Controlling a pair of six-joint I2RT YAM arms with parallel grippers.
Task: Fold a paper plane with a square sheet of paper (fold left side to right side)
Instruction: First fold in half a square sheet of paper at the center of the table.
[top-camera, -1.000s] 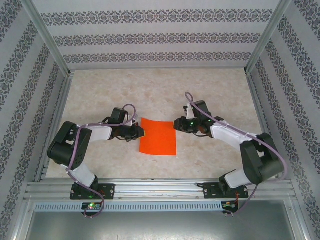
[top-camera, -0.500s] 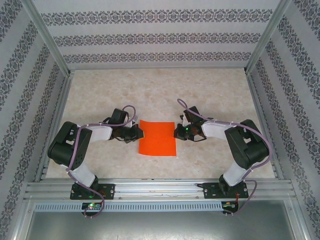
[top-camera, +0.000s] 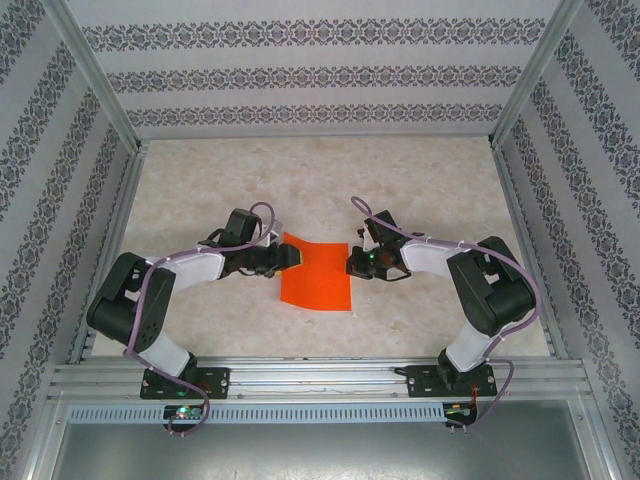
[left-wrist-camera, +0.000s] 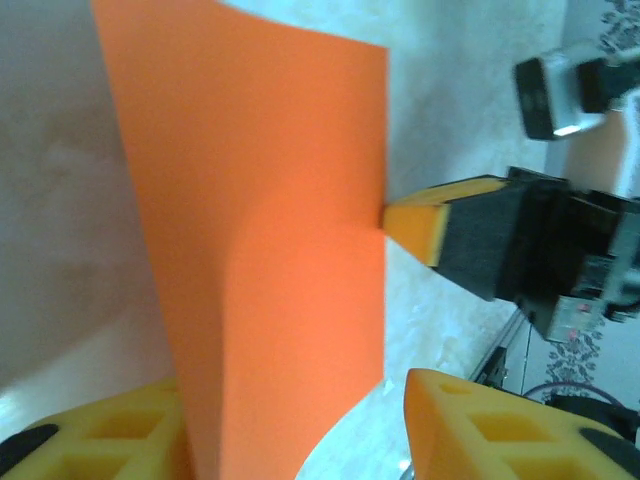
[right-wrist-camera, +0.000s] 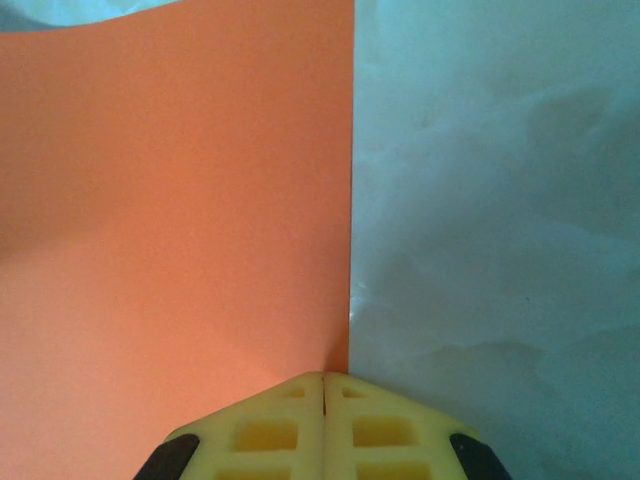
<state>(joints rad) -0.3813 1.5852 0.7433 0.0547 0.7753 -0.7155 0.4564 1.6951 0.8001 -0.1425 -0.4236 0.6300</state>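
Left gripper (top-camera: 287, 258) has just parted its jaws and now straddles the lifted left edge of the square sheet of paper (top-camera: 318, 276) at mid-table (top-camera: 420, 180), while right gripper (top-camera: 350, 263), closed on nothing, touches the right edge, so the left-to-right fold appears to be starting.

The square sheet of paper (top-camera: 318, 280) lies mid-counter (top-camera: 430, 180), hemmed in by the left end effector (top-camera: 284, 258) at its left edge and the right end effector (top-camera: 351, 263) touching its right edge — both flanks are blocked. Open counter runs beyond it to the patterned back wall (top-camera: 320, 75), and a bare strip separates sheet from near aluminium rail (top-camera: 320, 372).
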